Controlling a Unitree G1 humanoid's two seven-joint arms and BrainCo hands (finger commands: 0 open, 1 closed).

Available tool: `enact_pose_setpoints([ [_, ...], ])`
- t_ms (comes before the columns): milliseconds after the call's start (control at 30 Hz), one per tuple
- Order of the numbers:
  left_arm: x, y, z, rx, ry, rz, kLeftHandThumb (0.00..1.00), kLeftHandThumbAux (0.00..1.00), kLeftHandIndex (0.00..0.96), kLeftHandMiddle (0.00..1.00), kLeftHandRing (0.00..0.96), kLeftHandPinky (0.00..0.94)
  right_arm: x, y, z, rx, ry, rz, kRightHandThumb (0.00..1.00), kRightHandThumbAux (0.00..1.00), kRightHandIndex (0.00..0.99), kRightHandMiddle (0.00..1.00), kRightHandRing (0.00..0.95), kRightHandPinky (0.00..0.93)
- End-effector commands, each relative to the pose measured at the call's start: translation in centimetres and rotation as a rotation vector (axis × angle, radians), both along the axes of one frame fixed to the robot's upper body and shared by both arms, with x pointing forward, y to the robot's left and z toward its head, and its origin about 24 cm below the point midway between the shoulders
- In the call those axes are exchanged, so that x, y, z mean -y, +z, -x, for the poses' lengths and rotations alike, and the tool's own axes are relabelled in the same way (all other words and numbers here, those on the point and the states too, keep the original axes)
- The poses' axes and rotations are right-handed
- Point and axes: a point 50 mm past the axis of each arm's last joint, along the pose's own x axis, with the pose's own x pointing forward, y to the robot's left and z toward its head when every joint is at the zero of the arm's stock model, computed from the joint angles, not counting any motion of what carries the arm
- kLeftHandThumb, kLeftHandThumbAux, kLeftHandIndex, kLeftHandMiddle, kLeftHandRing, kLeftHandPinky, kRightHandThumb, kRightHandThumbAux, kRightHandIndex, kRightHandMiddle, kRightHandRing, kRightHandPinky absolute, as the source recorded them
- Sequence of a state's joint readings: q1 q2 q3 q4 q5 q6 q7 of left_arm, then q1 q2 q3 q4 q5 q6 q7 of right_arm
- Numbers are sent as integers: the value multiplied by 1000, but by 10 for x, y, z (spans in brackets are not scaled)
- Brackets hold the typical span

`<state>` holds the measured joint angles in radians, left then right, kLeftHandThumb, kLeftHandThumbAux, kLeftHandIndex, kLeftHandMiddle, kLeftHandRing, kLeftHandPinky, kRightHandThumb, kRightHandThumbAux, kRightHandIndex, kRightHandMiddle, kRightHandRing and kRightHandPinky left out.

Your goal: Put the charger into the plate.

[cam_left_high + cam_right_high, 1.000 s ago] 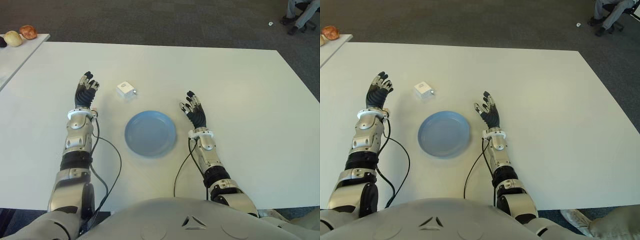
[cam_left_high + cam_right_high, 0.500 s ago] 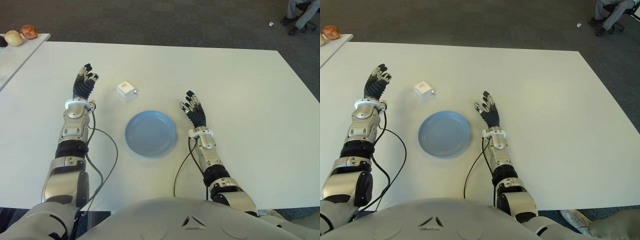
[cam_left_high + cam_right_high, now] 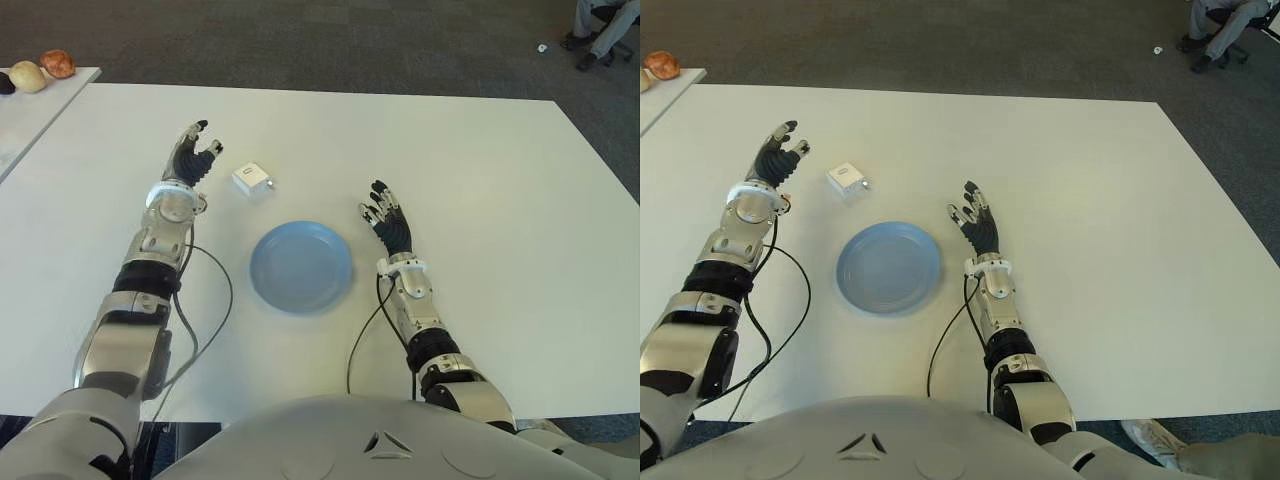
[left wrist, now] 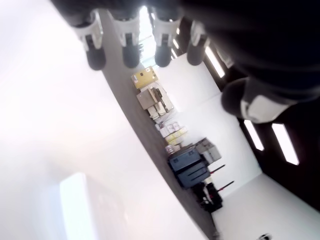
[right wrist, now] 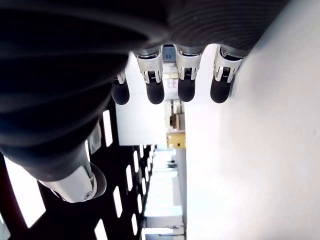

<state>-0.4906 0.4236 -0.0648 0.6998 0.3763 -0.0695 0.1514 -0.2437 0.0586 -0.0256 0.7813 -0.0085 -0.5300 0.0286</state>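
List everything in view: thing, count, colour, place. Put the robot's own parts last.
charger: one, white, on the table beyond the plate, toward the robot's left.
plate: one, blue, empty, on the table between the two hands.
table: one, white, in front of the robot.
side table: one, white, far left; round items on it.
person: one, legs only, seated, far right.
left hand: one, black, open, beside the charger on its left.
right hand: one, black, open, right of the plate.

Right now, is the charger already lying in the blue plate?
No, the charger sits on the white table beyond the empty plate, with the open left hand beside it.
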Motion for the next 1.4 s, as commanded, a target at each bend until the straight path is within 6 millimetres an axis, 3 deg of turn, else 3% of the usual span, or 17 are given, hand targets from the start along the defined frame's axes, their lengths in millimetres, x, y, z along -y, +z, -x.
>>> enact_pose_setpoints([
  [33,6,-5,-7,-8,-55,-303,278,305,0,0,0,0,5,-27,21,-134,-23,-9,187,675,15,41,22,65],
  [300,17,-27,-7,-22,-138,-625,168,364,0,0,0,0,6,-28,22,-132,-32,-13,170,670,19,48,33,78],
  [667,21,-43,4,14,-317,-848,21,487,0,0,0,0,7,-26,23,-124,-40,-11,161,682,15,52,42,83],
  [1400,26,-70,20,-117,-492,-875,0,629,0,0,0,0,8,-23,25,-117,-52,-3,156,700,16,44,38,84],
])
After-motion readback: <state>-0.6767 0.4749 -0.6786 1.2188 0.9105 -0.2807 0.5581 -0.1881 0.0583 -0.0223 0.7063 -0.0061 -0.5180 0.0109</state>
